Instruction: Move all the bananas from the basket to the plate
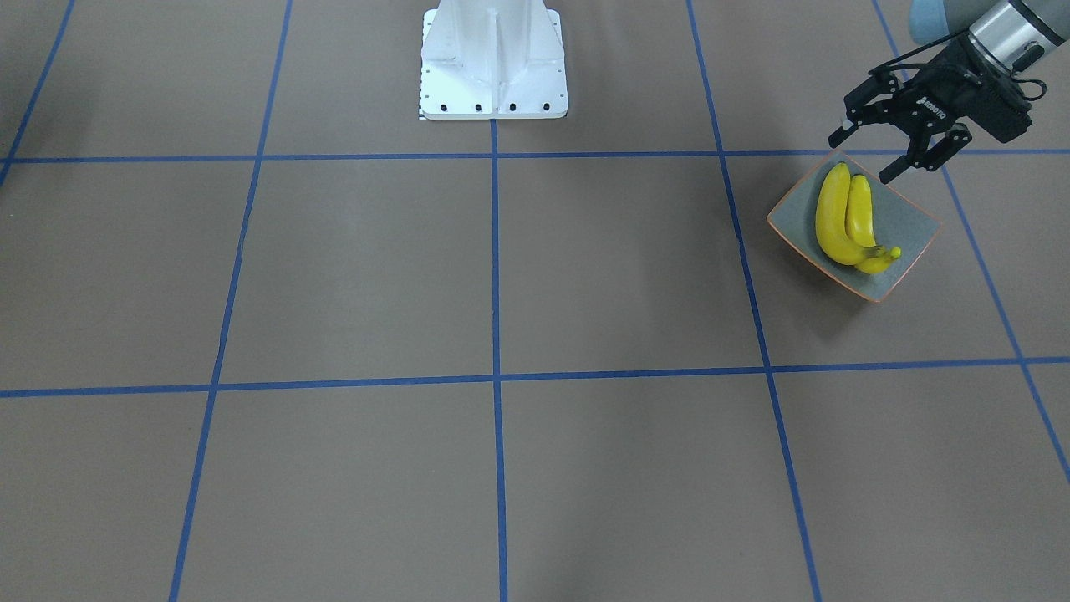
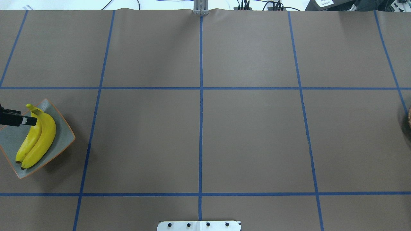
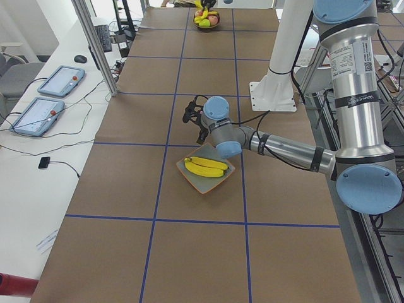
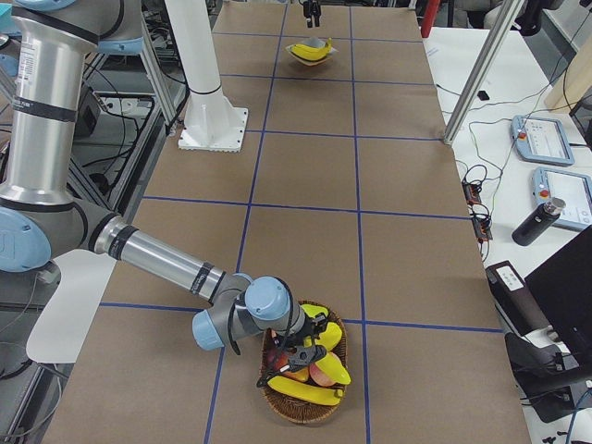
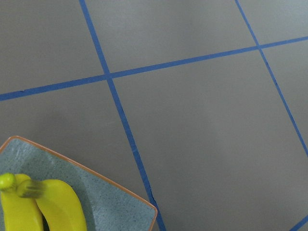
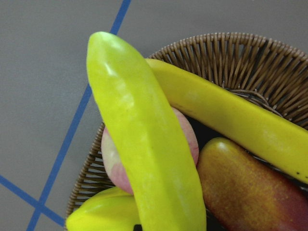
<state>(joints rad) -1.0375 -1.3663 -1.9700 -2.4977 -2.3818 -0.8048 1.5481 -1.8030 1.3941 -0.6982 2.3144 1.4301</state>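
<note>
At the right end of the surface [image 1: 627, 267], the right hand [image 4: 294, 356] is down in the basket [image 4: 282, 407]; whether it grips, we cannot tell. Banana [image 6: 144, 134] directly beneath, long axis toward the wrist, resting on an apple [image 6: 113, 163]. Left hand [image 1: 861, 157] spread wide, empty, above the plate [image 1: 792, 221] holding two bananas [image 1: 844, 221], side by side.

Basket [image 2: 409, 121] only a sliver at the overhead view's right edge
</note>
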